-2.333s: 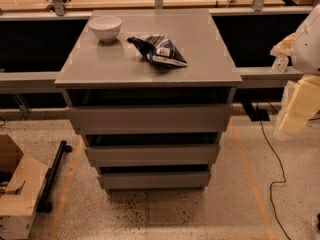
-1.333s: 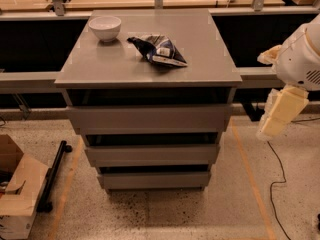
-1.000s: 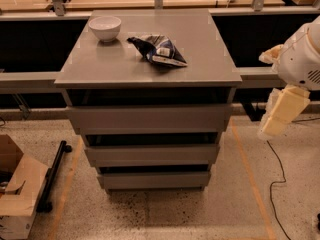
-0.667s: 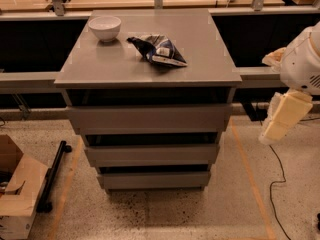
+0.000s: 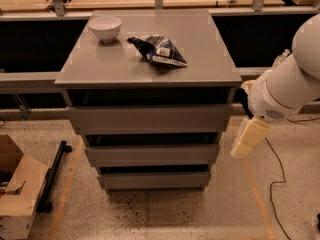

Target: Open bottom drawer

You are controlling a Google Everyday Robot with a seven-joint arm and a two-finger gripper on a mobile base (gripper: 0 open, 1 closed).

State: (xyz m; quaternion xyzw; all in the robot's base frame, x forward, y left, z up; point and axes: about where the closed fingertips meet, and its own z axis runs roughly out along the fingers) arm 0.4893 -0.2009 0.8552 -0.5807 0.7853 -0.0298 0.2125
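Hovering apart, the tool (image 5: 248,139) hangs beside and above the bottom drawer (image 5: 155,180).

Speckled terrazzo floor (image 5: 150,219), cardboard box (image 5: 20,194) at left

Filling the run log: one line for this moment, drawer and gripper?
lowest narrow grey drawer front: shut, untouched | cream gripper: right of grey cabinet, clear of it
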